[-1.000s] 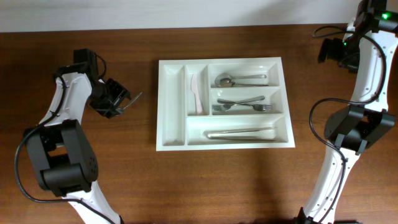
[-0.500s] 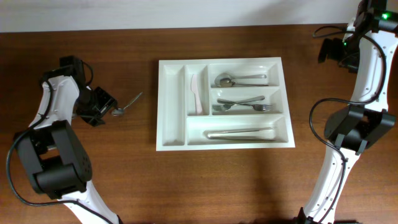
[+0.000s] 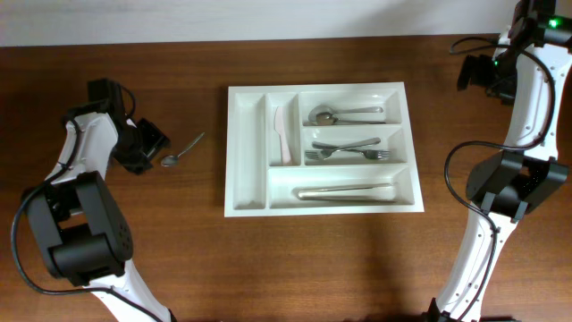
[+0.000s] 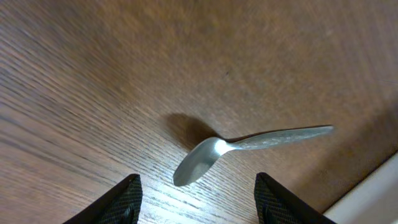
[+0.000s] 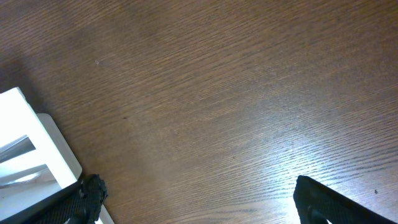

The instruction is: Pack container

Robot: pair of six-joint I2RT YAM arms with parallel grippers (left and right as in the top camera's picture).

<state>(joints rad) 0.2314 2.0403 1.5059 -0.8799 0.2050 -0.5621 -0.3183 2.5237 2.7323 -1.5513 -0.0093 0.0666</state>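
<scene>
The container [image 3: 248, 170] is set flat in the middle of the desk [image 3: 322, 259], with its long side running left to right. Its three long compartments are filled: stowed spoons [image 3: 344, 114] in the far one, forks [image 3: 349, 152] in the middle one and table knives [image 3: 344, 191] in the near one. A pale plastic knife [image 3: 282, 134] is laid in the narrow upright compartment beside them, and the outer narrow compartment is bare.

One loose spoon [image 4: 249, 142] is left on the desk, just to the left of the container, with its handle pointed toward the tray. The left claw [image 4: 200, 198] is held low over it, partly open and gripping nothing. The spoon's bowl is seen just ahead of the gap between the fingers and is touched by neither. The right claw [image 5: 208, 202] is spread wide and also empty, and is kept over bare desk off the container's far right corner.

The container is judged to be light, stiff moulded plastic with smooth walls. It can probably be slid across the wood by a careless nudge, so it is best left alone or steadied by its rim. The loose spoon is judged to be thin, rigid and slippery metal lying nearly flush with the desk. A hold is best taken across the neck, where the handle is lifted slightly by the curve of the bowl. If it is pinched at the bowl, it may well be squirted out of the fingers.
</scene>
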